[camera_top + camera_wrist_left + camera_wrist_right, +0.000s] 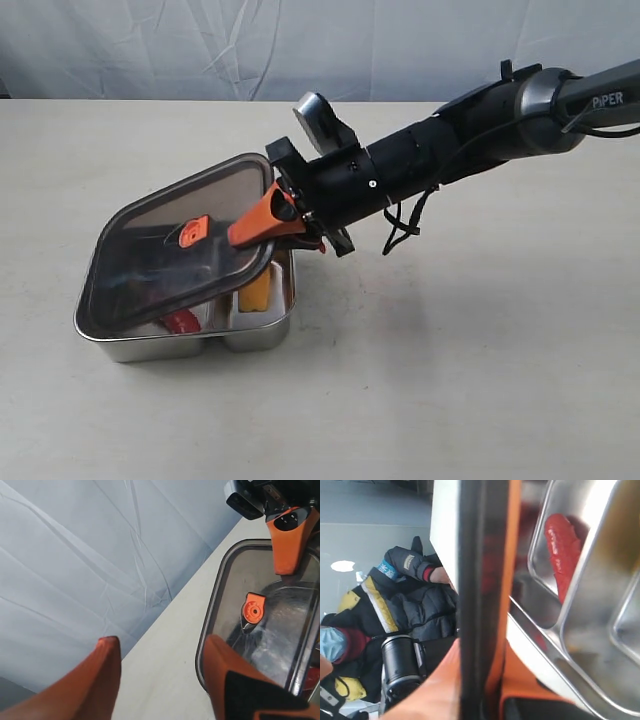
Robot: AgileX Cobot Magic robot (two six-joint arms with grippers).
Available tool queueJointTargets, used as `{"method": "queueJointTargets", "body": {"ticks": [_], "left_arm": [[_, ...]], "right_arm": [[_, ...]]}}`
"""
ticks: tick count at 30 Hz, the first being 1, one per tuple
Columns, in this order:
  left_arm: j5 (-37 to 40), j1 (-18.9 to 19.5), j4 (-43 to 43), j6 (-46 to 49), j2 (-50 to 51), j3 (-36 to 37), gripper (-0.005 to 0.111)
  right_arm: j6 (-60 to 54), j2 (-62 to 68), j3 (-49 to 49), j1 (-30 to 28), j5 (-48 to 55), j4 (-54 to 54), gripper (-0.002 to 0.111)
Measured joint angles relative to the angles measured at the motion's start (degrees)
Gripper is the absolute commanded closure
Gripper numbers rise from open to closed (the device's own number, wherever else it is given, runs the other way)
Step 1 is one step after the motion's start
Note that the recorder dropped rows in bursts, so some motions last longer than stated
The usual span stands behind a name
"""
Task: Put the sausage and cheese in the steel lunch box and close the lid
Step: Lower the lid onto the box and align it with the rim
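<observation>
The dark translucent lid (170, 250) with its orange valve tab (193, 231) hangs tilted over the steel lunch box (150, 346), its right edge raised. My right gripper (262, 225) is shut on that raised edge. The red sausage (182, 321) lies in the larger compartment, and the yellow-orange cheese (257, 290) in the small one. In the right wrist view the lid edge (477, 580) runs between the fingers of the right gripper (481, 680), with the sausage (563, 550) and lunch box (590, 630) beyond. My left gripper (162, 647) is open beside the lid (270, 615), holding nothing.
The lunch box stands on a pale tabletop (450, 380) with a wrinkled white backdrop (250, 50) behind. The right arm (450, 140) stretches in from the upper right. The left arm is out of the exterior view.
</observation>
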Motion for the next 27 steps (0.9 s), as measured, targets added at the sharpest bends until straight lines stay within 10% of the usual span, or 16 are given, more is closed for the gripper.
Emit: {"method": "queueJointTargets", "body": {"ticks": [27], "left_arm": [[-0.1, 0.0, 1.9, 0.0, 0.0, 0.0, 0.058]], "right_arm": [[-2.6, -3.5, 9.7, 2.0, -6.5, 4.8, 0.109]]}}
